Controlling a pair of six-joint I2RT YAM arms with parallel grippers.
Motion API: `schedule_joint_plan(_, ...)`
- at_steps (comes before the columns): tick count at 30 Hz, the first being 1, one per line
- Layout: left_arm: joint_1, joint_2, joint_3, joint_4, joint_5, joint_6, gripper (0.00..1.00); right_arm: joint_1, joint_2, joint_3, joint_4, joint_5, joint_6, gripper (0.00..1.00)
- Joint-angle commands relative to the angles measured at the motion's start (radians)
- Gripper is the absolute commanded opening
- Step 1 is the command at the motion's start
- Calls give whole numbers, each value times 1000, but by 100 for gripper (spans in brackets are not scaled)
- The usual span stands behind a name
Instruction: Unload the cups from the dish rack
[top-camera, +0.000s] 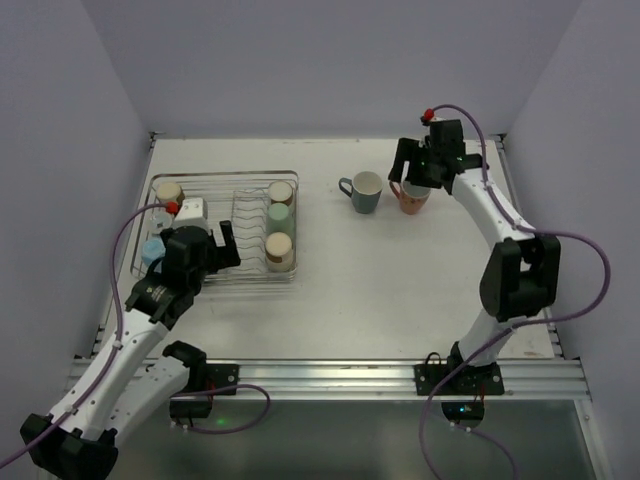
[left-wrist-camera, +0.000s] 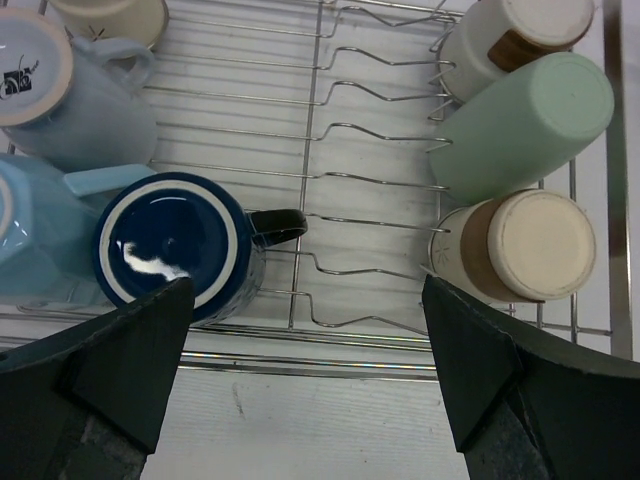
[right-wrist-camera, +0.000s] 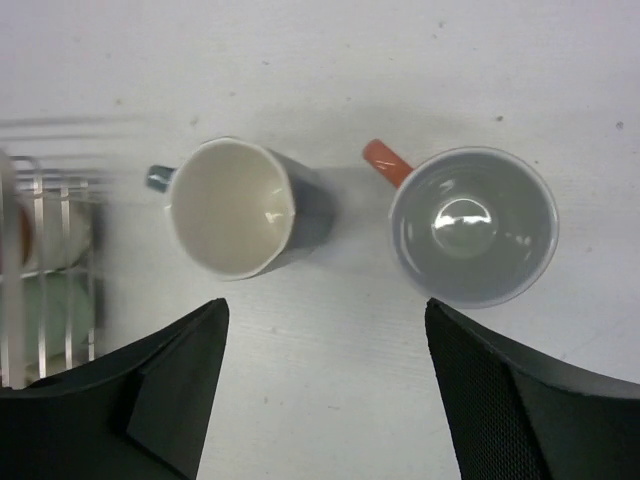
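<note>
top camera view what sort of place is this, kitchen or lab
Probably a robot lab cell, not a kitchen: plain walls box in a white table, and two arms are bolted to a metal rail.

The dish rack (left-wrist-camera: 330, 130) is silver wire, the table (right-wrist-camera: 330, 60) white. The navy mug (left-wrist-camera: 175, 250) has a white ring round its glossy dark-blue base. The light blue mug (left-wrist-camera: 35, 235) is plain; a paler grey-blue mug (left-wrist-camera: 100, 120) has a cream base with a small black mark. The pale green tumbler (left-wrist-camera: 520, 115) is plain; two beige tumblers (left-wrist-camera: 510, 250) carry brown bands. The grey-teal mug (right-wrist-camera: 315, 205) is cream inside; the salmon mug (right-wrist-camera: 470, 225) is glossy grey inside, its handle orange-red
</note>
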Motion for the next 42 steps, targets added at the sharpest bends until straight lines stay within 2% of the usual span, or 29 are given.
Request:
schedule_joint_plan(1, 7, 48, 44, -23, -90, -75, 100, 22, -197, -112, 148, -106, 48, 82)
schedule_joint_plan(5, 20, 27, 44, -76, -202, -158, 100, 39, -346, -306, 267, -186, 79, 84)
schedule_joint_plan(7, 48, 7, 32, -82, -228, -176, 100, 46, -383, -336, 300, -221, 94, 84)
schedule_joint_plan(11, 181, 28, 6, -98, -150, -192, 100, 52, -403, -362, 333, -264, 105, 84)
schedule_joint_plan(15, 287, 66, -45, -40, -49, -186, 100, 56, -419, -367, 342, -283, 100, 85)
schedule_joint_plan(23, 292, 163, -19, 20, -1, -221, 100, 92, -442, -374, 368, -352, 85, 88)
schedule_joint_plan(42, 293, 303, -14, 120, -114, -396, 100, 202, -411, -361, 366, -414, 25, 94)
